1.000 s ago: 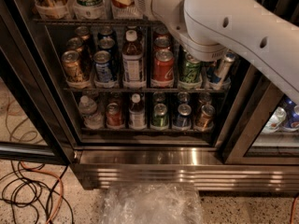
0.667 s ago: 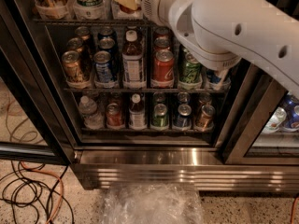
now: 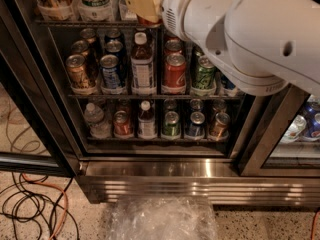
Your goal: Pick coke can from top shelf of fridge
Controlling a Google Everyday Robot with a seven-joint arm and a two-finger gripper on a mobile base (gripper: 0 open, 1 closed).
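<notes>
The fridge [image 3: 150,183] stands open in front of me, with wire racks full of drinks. The top shelf [image 3: 85,23] runs along the upper edge of the view. My gripper [image 3: 142,4] is at that shelf, with its tan pad in front of a red can, apparently the coke can [image 3: 149,20]. Only a strip of the can shows below the gripper. My white arm [image 3: 250,34] fills the upper right and hides the right part of the top shelf.
On the middle rack stand another red can [image 3: 175,70], a green can [image 3: 205,73], a blue can [image 3: 110,70] and a bottle [image 3: 143,66]. More cans stand on the lower rack. Cables [image 3: 30,204] and clear plastic wrap [image 3: 160,219] lie on the floor. The open door frame [image 3: 30,114] is at left.
My gripper has moved a little right and down at the top shelf, taking the red can with it. The arm has swung with it and now covers more of the upper right.
</notes>
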